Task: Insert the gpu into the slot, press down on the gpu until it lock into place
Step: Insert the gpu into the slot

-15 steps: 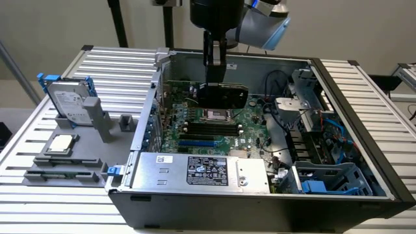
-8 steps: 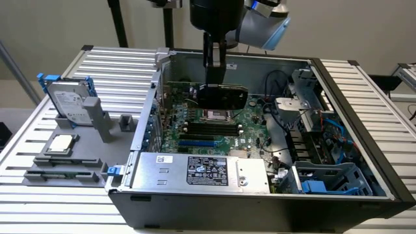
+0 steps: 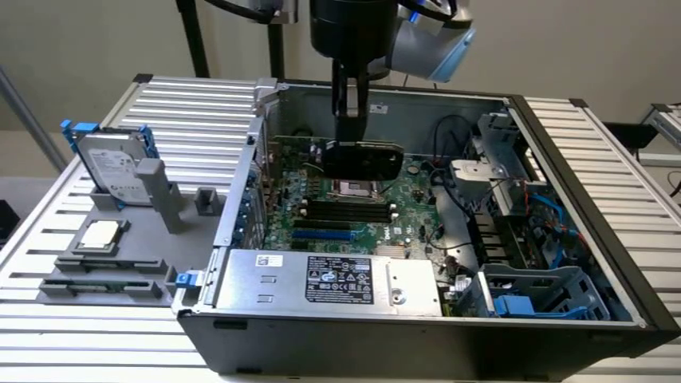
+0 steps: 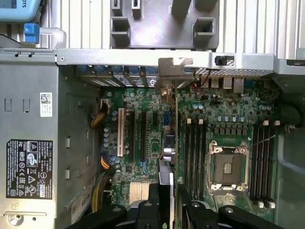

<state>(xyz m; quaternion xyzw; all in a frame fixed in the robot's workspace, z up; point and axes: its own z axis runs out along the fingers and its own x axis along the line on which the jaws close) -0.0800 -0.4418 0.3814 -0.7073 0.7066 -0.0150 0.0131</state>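
Black on black at centre of the exterior frame: grips the gpu point(image 3: 364, 162) tight in the gripper point(image 3: 353, 137), hanging clear above the motherboard point(image 3: 410, 203). Looks like the alignment step, with the slot point(image 3: 322, 235) at lower centre unentered; calls for squaring the card's edge over it. Reads edge-on in the wrist view, as height off the board in the exterior view.

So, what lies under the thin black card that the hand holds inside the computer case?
The green motherboard: its square silver socket and black memory slots show beside the thin black card. The strip straight beneath it is covered.
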